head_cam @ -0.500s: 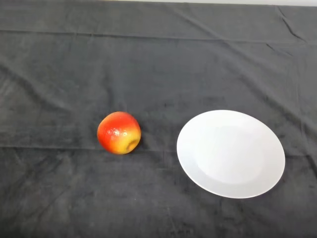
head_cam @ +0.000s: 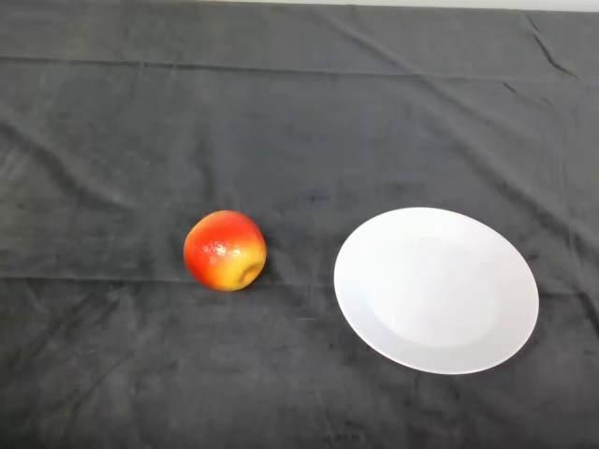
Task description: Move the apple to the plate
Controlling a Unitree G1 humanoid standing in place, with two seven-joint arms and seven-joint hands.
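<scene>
So the apple is sat on the dark cloth, near the white plate but not touching it, with a strip of bare cloth left between them. The plate is empty, so nothing's been moved yet. No hand is seen anywhere, so places can't be given relative to it and its state can't be told.

Handling-wise, the apple is probably firm, fairly light, with glossy skin that could be slippery. Being round, it'd likely be rolled if nudged off-centre. It's best taken around its widest part, thumb opposite the fingers, and the dimple facing the camera should be avoided.
</scene>
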